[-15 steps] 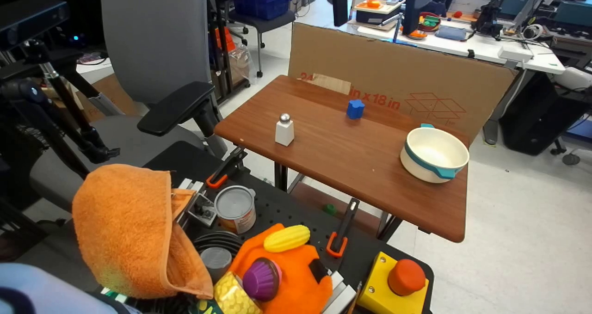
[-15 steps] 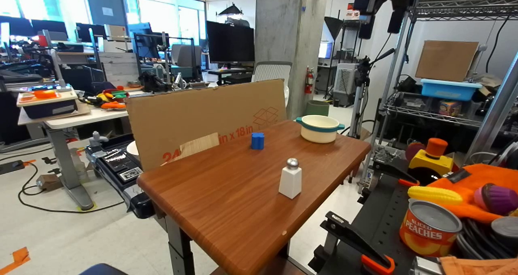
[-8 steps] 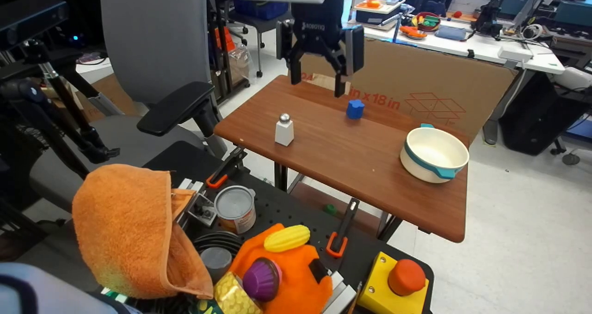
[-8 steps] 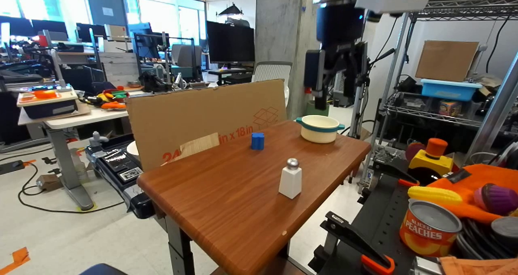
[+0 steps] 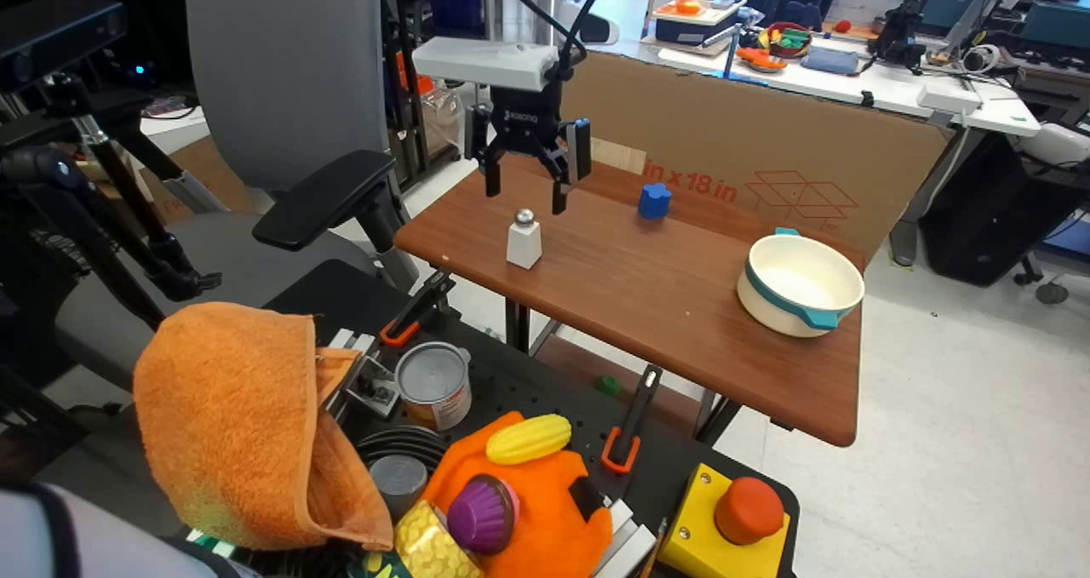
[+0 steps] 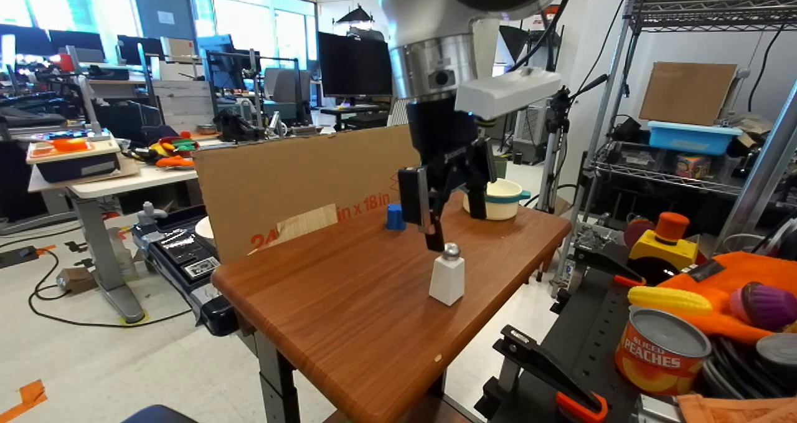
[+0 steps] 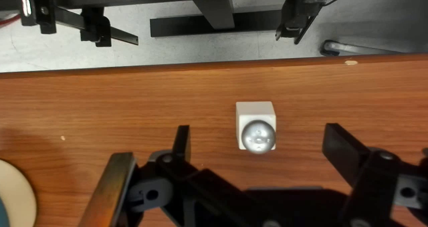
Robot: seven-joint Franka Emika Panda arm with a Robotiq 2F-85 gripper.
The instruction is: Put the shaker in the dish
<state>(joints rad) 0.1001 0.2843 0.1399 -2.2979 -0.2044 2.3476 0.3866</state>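
Observation:
The shaker is a white, square, tapering body with a round metal cap. It stands upright on the brown table in both exterior views [image 5: 524, 246] [image 6: 447, 282] and in the wrist view [image 7: 254, 110]. My gripper [image 5: 525, 191] is open and empty, pointing down above and slightly behind the shaker, not touching it. In the wrist view the shaker shows between the spread fingers [image 7: 182, 141], a little ahead of them. The dish, a cream bowl with teal band and handles, stands at the table's far end [image 5: 777, 312] [image 6: 503, 211]; part of it shows in the wrist view [image 7: 23, 193].
A small blue block [image 5: 654, 203] stands near the table's back edge, before an upright cardboard sheet [image 5: 724, 127]. The shaker is near the table's front edge. Beyond that edge is a black cart with clamps [image 5: 634, 416], a can [image 5: 434, 386] and a yellow button box [image 5: 724, 518].
My gripper has come down from the top of the exterior views and moved across to above the shaker, staying open. The shaker, dish and blue block have not moved.

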